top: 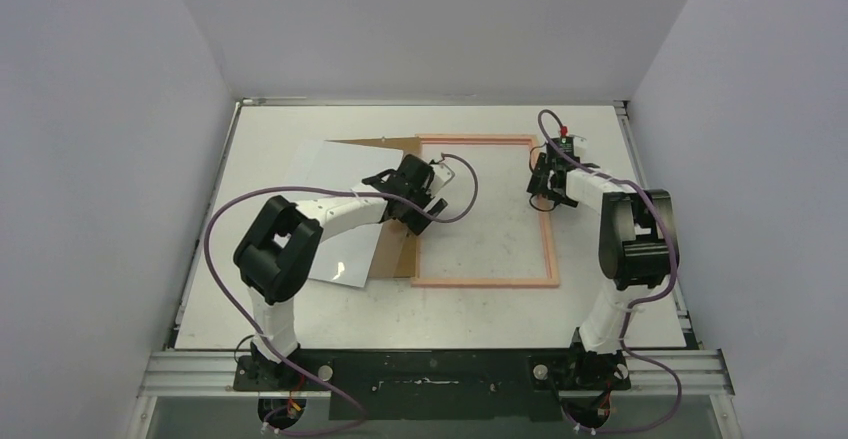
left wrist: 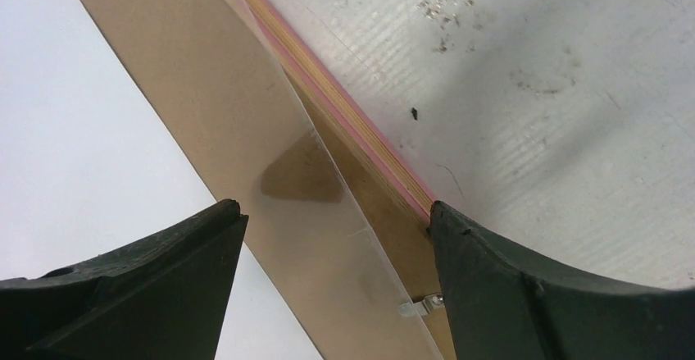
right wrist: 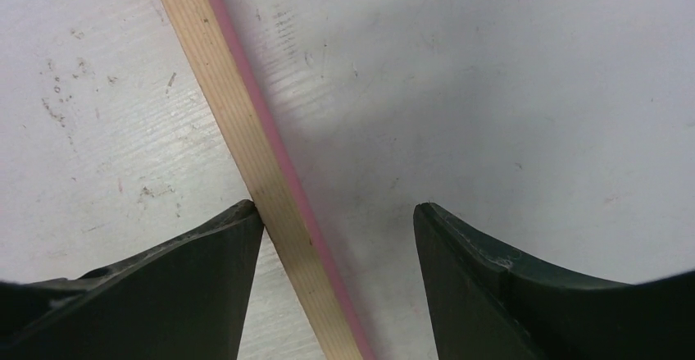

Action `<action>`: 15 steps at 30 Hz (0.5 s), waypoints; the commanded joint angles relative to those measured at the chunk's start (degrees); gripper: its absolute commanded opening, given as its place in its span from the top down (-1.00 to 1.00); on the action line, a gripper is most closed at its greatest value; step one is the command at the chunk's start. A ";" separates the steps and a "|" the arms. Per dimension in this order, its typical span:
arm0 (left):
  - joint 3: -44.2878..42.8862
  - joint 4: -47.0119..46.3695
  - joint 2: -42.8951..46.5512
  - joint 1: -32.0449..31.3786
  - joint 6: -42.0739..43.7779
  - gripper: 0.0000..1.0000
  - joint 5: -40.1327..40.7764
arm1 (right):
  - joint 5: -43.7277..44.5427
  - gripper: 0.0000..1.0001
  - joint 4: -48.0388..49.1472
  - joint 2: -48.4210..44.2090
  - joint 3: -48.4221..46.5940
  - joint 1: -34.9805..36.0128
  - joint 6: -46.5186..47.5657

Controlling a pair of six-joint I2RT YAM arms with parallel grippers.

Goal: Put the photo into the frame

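Observation:
The frame (top: 485, 282), a pink border round a see-through middle, lies flat on the table at centre right. The photo (top: 330, 164) lies white side up to its left, over a brown backing panel (top: 395, 254). My left gripper (top: 415, 204) is open, low over the frame's left edge. In the left wrist view the left gripper (left wrist: 332, 212) straddles the frame's edge (left wrist: 336, 106), the brown panel (left wrist: 164, 40) and a clear sheet edge, with the photo (left wrist: 65, 130) at the left. My right gripper (top: 550, 184) is open over the frame's right edge. In its wrist view the right gripper (right wrist: 336, 208) has the border (right wrist: 225, 89) between the jaws, against the left fingertip (right wrist: 238, 221).
The white table (top: 300, 309) is scuffed and closed in by white walls at the left, back and right. A metal rail (top: 450, 364) with both arm bases runs along the near edge. A small metal clip (left wrist: 418, 307) sits by the frame's edge.

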State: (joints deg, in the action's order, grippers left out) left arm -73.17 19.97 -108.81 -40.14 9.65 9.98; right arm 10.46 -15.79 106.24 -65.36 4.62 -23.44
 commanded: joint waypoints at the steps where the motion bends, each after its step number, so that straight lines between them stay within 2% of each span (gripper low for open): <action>1: 1.82 0.07 -0.72 3.90 0.60 -0.61 4.26 | 4.57 -0.30 0.47 -3.35 2.46 -3.00 -1.22; 15: 5.97 -1.41 2.87 10.87 0.67 -0.61 2.39 | 10.10 -0.01 -0.95 -5.83 2.55 -4.48 -0.40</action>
State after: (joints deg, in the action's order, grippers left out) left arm -69.80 11.77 -108.27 -34.26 6.59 5.61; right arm 7.57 -16.32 103.72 -62.76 3.62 -26.04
